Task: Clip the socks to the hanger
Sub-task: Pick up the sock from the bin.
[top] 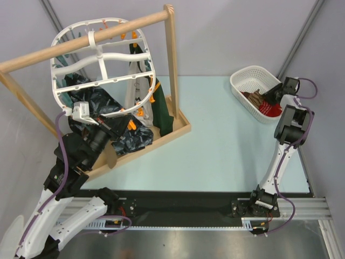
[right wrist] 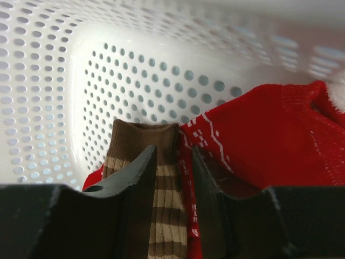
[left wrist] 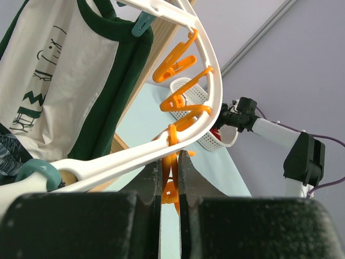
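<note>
Right pincer narrowly around brown sock

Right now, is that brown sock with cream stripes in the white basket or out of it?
In. The brown cream-striped sock lies inside the white perforated plastic basket, between the right end effector's fingers, beside a red sock.

The top external camera is looking down from above and behind the arm bases, taking in the whole table. The left wrist camera is peering roughly level, very near the hanger, and rightward to the far basket, while the right wrist camera is looking closely into that basket.
</note>
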Available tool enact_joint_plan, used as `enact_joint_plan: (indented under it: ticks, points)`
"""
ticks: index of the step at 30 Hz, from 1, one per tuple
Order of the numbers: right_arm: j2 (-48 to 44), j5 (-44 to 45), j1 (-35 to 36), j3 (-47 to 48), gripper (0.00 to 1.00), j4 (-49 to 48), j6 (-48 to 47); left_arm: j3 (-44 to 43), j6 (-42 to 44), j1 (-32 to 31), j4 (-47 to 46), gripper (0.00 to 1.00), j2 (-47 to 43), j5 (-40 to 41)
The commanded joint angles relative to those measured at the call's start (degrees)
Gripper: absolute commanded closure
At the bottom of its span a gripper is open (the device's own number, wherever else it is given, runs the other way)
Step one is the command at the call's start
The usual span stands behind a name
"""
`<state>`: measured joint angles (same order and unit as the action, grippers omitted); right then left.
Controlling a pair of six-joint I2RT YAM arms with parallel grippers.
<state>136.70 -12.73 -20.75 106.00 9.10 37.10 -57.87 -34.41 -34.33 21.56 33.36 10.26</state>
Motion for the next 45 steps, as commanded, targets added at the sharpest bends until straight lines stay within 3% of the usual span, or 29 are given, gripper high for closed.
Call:
enact_joint_plan:
  ticks: [1, 5, 14, 17, 27, 30, 32, 35, 40, 45]
  points:
    - [2.3, -1.8, 0.0, 4.0, 0.63, -0.9, 0.9, -0.8, 1.0, 0.3, 1.6, 1.0, 0.1, -0.9]
    - [3.4, -2.6, -0.1, 5.7, 0.74, -0.8, 1.4, -0.8, 1.0, 0.2, 1.6, 1.0, -0.1, -0.8]
    - [3.7, -4.7, 0.0, 6.2, 0.75, -1.4, 3.5, -0.6, 0.8, 0.2, 1.6, 1.0, -0.3, -0.9]
    - [3.2, -4.8, 0.4, 6.0, 0.82, -2.0, 2.8, -0.7, 1.0, 0.3, 1.6, 1.0, -0.2, -1.0]
    - [7.3, -4.6, 1.0, 10.2, 0.74, -0.2, 3.4, -0.8, 1.0, 0.3, 2.1, 1.0, -0.2, -0.9]
    - [9.4, -5.0, 0.9, 14.5, 0.78, 3.0, 3.2, -0.8, 0.9, 0.3, 2.3, 1.0, -0.3, -0.9]
    - [9.6, -4.9, 1.1, 17.7, 0.88, 4.3, 1.9, -0.8, 0.7, 0.2, 2.3, 1.0, -0.3, -1.0]
    - [7.0, -4.7, 1.4, 18.7, 1.0, 5.0, 1.0, -0.3, 0.2, 0.3, 2.2, 1.0, -0.4, -1.4]
    - [-3.5, -3.6, 2.7, 14.3, 1.0, 4.1, -1.9, 1.4, -0.4, 0.2, 0.9, 1.0, -0.5, -1.3]
    - [-19.9, -5.9, 6.6, 6.4, 1.0, 4.8, -9.8, 1.9, -0.9, 0.3, 0.0, 1.0, -0.4, -1.8]
